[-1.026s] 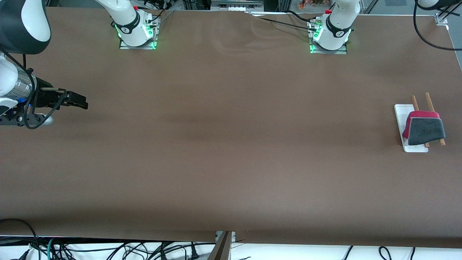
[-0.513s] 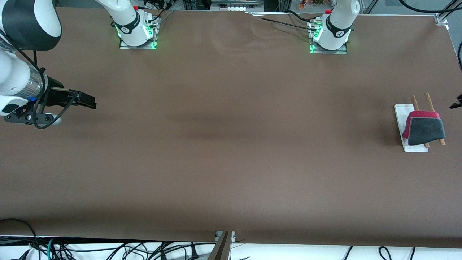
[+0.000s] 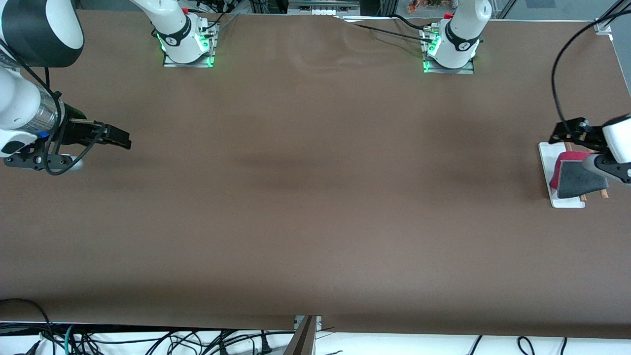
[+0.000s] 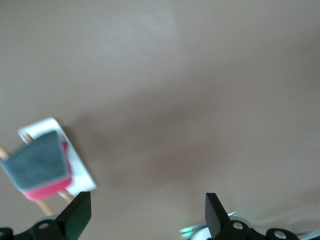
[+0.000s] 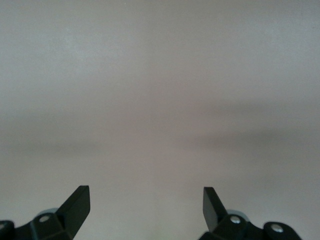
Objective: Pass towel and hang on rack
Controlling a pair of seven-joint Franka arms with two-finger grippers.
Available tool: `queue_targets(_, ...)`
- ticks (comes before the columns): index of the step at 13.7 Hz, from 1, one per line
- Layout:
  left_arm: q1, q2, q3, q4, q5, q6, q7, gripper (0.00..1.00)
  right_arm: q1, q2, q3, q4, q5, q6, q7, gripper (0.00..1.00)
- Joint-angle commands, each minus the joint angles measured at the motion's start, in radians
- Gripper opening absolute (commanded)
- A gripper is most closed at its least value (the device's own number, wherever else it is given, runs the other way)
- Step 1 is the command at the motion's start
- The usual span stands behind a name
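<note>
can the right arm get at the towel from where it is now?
Probably not. The towel is draped on the rack at the left arm's end of the table; the open right gripper hovers at the other end. The open left gripper is over the rack.

- the towel (image 3: 576,178) — dark grey side up, pink-red fold showing — hangs draped over the rack (image 3: 546,157)
- white-based rack with two wooden rods, at the left arm's table end

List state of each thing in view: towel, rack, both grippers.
towel: draped over the rack's rods, grey side showing, pink-red at its top edge.
rack: standing at the left arm's end of the table, towel on it.
left gripper: open, empty, over the rack.
right gripper: open, empty, over bare table at the right arm's end.
</note>
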Motion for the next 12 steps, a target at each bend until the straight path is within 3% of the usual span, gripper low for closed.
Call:
queue_targets(1,0.003,-0.212,-0.084,-0.296,-0.011,0.155,-0.263,1.00,0.002,-0.014,0.006,0.005,-0.016,-0.004,0.017,1.00)
queue_targets(5,-0.007,-0.343,-0.110,-0.508,-0.019,0.420,-0.331,1.00,0.002,-0.014,0.006,0.011,-0.014,-0.004,0.021,1.00)
queue_targets(12,-0.052,-0.341,-0.070,-0.504,-0.020,0.415,-0.333,1.00,0.008,-0.014,0.011,0.017,-0.011,-0.010,0.025,1.00)
